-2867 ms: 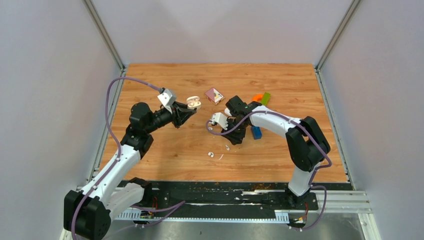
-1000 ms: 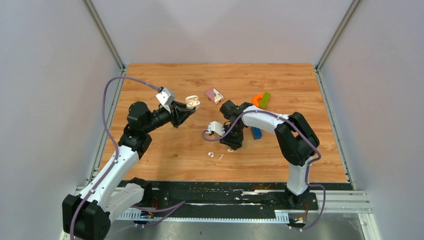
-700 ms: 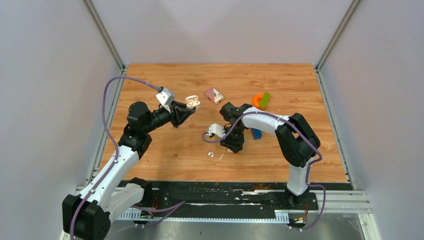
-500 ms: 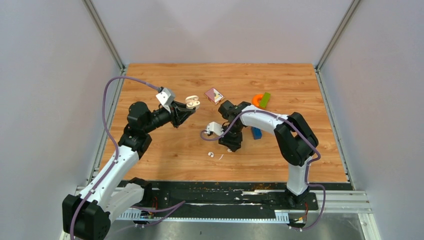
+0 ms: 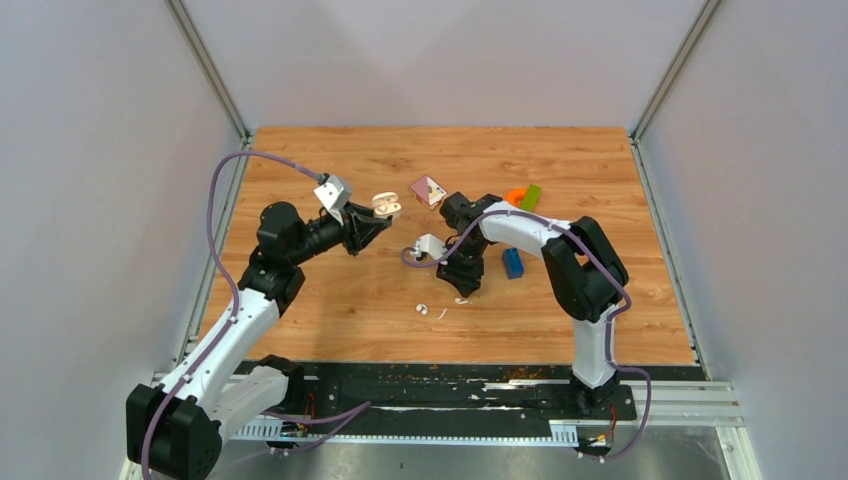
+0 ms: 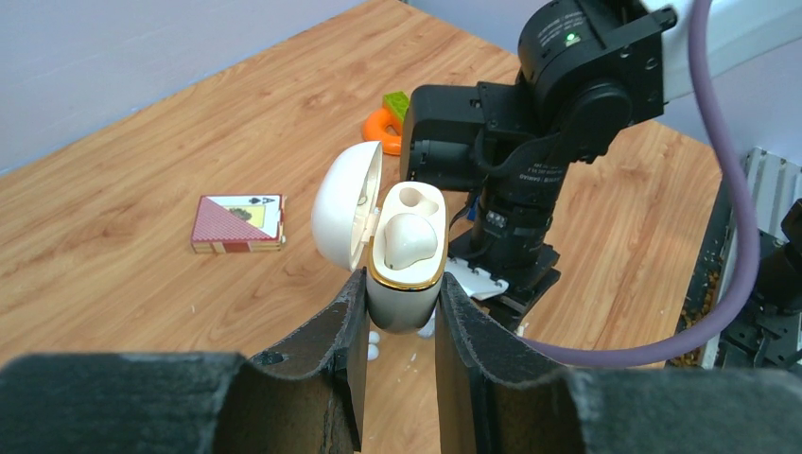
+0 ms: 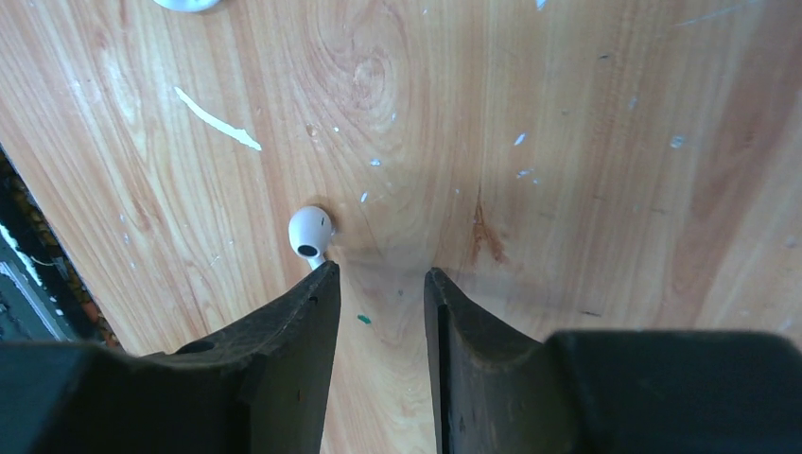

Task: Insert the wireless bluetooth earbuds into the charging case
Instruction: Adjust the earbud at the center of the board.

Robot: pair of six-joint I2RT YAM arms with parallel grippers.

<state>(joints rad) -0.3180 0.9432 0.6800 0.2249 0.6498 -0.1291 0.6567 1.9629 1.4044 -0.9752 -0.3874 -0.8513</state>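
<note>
**Left end effector** (image 6: 399, 287): clenched on the charging case (image 6: 403, 307), gripping its lower body from both sides and holding it above the desk (image 5: 330, 300).

**Charging case:** upright, with the lid swung open to the left in the wrist view. A gold rim runs round the mouth. The interior is white and moulded; whether a bud sits inside cannot be told.

**Right end effector** (image 7: 378, 276): released, pointing down at the desk, jaws apart with only bare wood between them.

**First earbud** (image 7: 309, 231): lies on the desk just past one fingertip, outside the gap. Its stem runs down to that fingertip.

**Second earbud** (image 5: 422, 309): lies on the desk near the right end effector, toward the near edge and just beside a white sliver (image 7: 217, 120).

**Playing-card pack** (image 6: 236, 222): lies flat on the desk beyond the case.

**Orange ring** (image 6: 381, 128) and **green block** (image 6: 395, 101): lie side by side, farther back on the desk.

**Blue block** (image 5: 513, 263): sits just beside the right arm.
</note>
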